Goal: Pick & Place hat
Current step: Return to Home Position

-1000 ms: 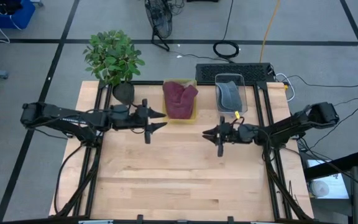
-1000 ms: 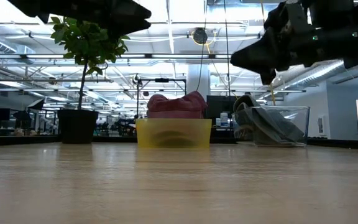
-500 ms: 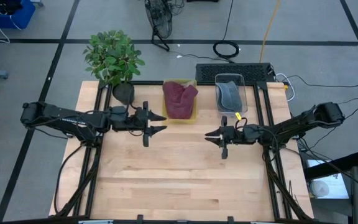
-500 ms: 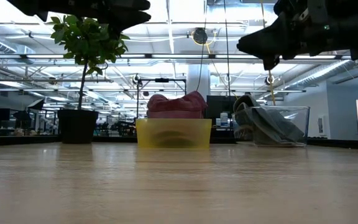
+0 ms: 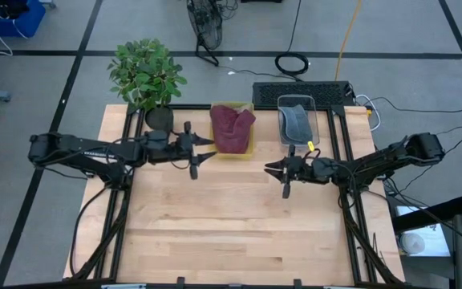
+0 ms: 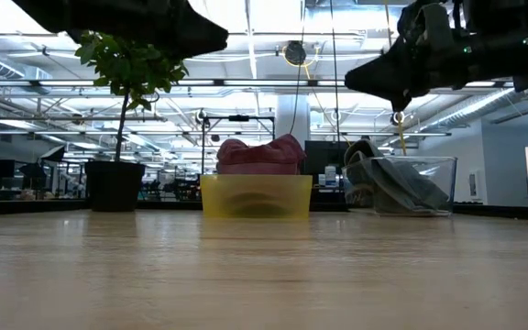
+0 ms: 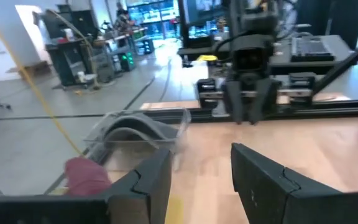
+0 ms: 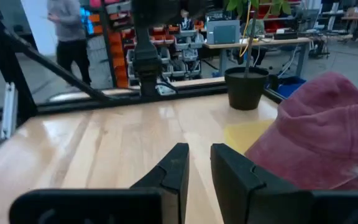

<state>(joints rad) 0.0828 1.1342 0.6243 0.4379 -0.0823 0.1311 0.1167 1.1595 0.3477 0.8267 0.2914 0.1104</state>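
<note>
A dark red hat (image 5: 232, 127) lies bunched in a yellow bin (image 5: 249, 149) at the far middle of the table; it also shows in the low view (image 6: 260, 153) and the right wrist view (image 8: 319, 137). A grey hat (image 5: 296, 122) lies in a clear bin (image 5: 315, 120) to its right. My left gripper (image 5: 205, 150) hovers level just left of the yellow bin, open, nothing between its fingers (image 7: 199, 177). My right gripper (image 5: 269, 169) hovers level right of centre, near the clear bin, its fingers a narrow gap apart (image 8: 199, 165) and holding nothing.
A potted plant (image 5: 146, 76) stands at the far left corner. A keyboard (image 5: 301, 91) lies beyond the far edge. Bare wood (image 5: 231, 225) covers the near half of the table. A person (image 8: 72, 40) walks in the room behind.
My left gripper has rolled a little about its own pointing line and swung slightly toward the far edge, nearer the yellow bin. Both grippers keep the same gap. The hats and bins have not moved.
</note>
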